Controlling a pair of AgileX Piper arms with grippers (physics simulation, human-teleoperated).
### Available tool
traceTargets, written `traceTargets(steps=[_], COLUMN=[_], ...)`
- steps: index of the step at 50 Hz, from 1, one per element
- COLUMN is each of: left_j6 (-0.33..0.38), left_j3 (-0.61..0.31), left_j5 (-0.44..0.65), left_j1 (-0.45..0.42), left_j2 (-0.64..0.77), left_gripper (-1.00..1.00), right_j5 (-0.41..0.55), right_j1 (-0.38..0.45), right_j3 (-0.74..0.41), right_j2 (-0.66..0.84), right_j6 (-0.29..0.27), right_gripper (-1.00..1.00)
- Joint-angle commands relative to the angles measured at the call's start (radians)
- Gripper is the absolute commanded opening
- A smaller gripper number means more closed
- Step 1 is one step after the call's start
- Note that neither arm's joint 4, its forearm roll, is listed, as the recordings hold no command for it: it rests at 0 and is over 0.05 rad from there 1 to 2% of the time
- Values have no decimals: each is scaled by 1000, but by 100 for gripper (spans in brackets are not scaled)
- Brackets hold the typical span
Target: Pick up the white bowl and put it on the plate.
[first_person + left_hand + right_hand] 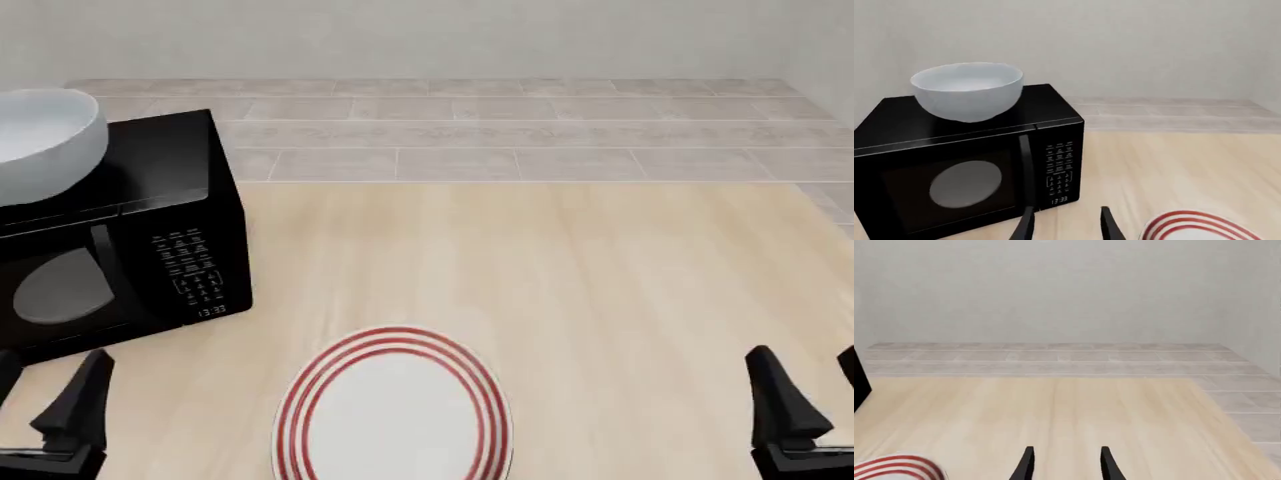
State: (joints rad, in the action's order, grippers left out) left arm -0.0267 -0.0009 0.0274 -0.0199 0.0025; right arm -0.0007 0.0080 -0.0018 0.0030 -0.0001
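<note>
Up on the microwave [120, 230], well beyond the left fingers [40, 410], sits the bowl [40, 140], untouched. Between both parted, empty pairs lies the plate [394, 410], bare. Right fingers [814, 395] hang idle; everything remains.

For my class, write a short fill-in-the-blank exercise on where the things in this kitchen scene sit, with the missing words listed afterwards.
1. The white bowl sits on top of the black ____.
2. The plate lying on the table has rings of the colour ____.
3. Both the left gripper and the right gripper have their jaws ____.
4. The clock on the microwave reads ____.

Missing words: microwave; red; open; 13:33
</note>
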Motion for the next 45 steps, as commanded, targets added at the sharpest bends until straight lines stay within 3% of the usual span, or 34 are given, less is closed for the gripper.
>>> traceTargets(steps=[1,14,15,23,26,30,32,34,37,39,40,42,45], left_j6=[29,48,48,52,53,46,49,35,110,124,143,141,203], left_j3=[-4,-2,-38,-1,-47,-12,-77,-15,-46,-173,-194,-138,-177], left_j5=[-27,-28,-17,-28,-9,-37,-11,-87,-37,35,53,19,30], left_j1=[15,11,10,4,3,5,10,29,47,42,30,36,31], left_j2=[3,4,29,6,34,31,61,86,34,83,79,75,112], left_gripper=[100,100,100,100,100,100,100,100,100,100,100,100,100], right_j5=[0,16,16,16,16,16,16,16,16,16,16,16,16], right_j1=[-8,-7,-7,-7,-7,-7,-7,-7,-7,-7,-7,-7,-7], right_j3=[-4,-17,-17,-17,-17,-17,-17,-17,-17,-17,-17,-17,-17], right_j2=[4,2,2,2,2,2,2,2,2,1,2,2,2], right_j6=[0,0,0,0,0,0,0,0,0,0,0,0,0], right_gripper=[100,100,100,100,100,100,100,100,100,100,100,100,100])
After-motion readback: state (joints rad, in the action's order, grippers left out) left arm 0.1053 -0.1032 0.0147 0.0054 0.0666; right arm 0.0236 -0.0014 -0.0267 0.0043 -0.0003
